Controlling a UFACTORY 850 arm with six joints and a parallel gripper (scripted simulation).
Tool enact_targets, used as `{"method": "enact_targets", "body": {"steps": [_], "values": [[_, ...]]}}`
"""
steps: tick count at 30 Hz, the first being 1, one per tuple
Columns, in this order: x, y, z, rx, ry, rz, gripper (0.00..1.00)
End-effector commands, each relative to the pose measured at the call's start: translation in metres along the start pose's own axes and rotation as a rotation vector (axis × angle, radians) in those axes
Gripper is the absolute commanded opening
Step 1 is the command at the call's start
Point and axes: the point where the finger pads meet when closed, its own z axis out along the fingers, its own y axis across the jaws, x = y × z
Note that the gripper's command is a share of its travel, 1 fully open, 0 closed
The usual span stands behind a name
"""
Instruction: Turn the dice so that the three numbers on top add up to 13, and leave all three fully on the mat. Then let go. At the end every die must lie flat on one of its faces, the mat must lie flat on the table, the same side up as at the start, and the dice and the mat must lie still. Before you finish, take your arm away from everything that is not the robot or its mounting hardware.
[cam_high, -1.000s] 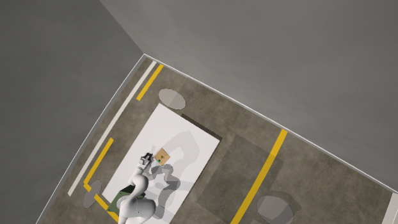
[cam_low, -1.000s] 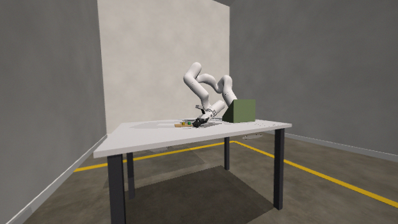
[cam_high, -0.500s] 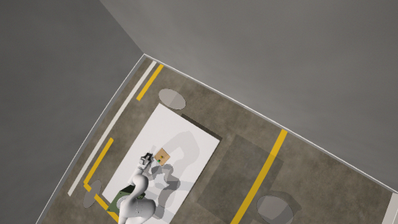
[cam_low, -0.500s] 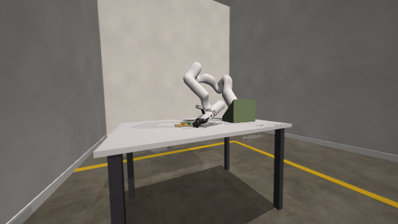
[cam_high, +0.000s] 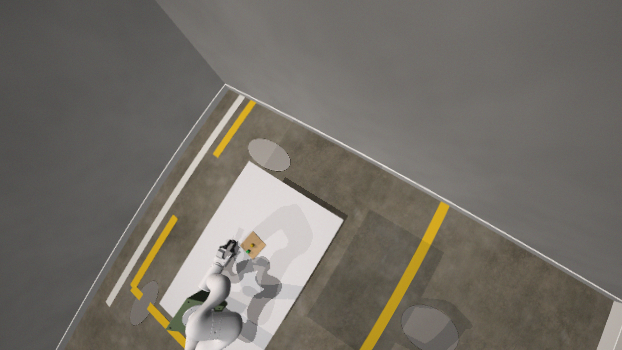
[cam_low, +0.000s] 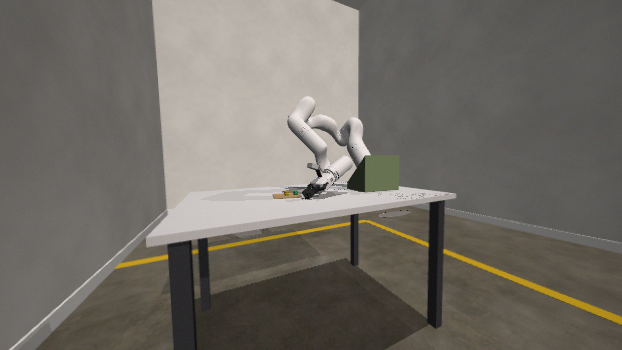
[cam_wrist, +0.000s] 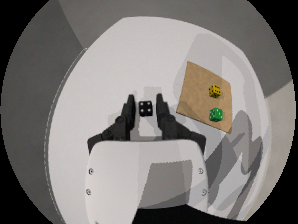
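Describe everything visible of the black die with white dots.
The small black cube-shaped die with white dots looks hard, like plastic. The face toward the wrist view shows four dots, one near each corner. It is off the tan square mat, in line with the gap between the open gripper's fingers, with white visible on both sides.

Grey walls flank a pale wall at upper centre of the exterior view. Yellow lines cross the brown floor; a white table stands on dark legs, its shadow below.

Mat matt tan, perhaps cork; walls matt.
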Motion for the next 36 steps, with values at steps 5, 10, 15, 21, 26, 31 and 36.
{"method": "enact_targets", "body": {"steps": [5,10,15,21,26,31,36], "values": [[0.001,0.0,-0.022,0.0,0.001,0.0,0.36],[0.001,0.0,-0.036,0.0,0.001,0.0,0.36],[0.001,0.0,-0.04,0.0,0.001,0.0,0.36],[0.002,0.0,-0.041,0.0,0.001,0.0,0.36],[0.015,0.0,-0.047,0.0,0.001,0.0,0.36],[0.034,0.0,-0.058,0.0,0.001,0.0,0.36],[0.045,0.0,-0.063,0.0,0.001,0.0,0.36]]}}
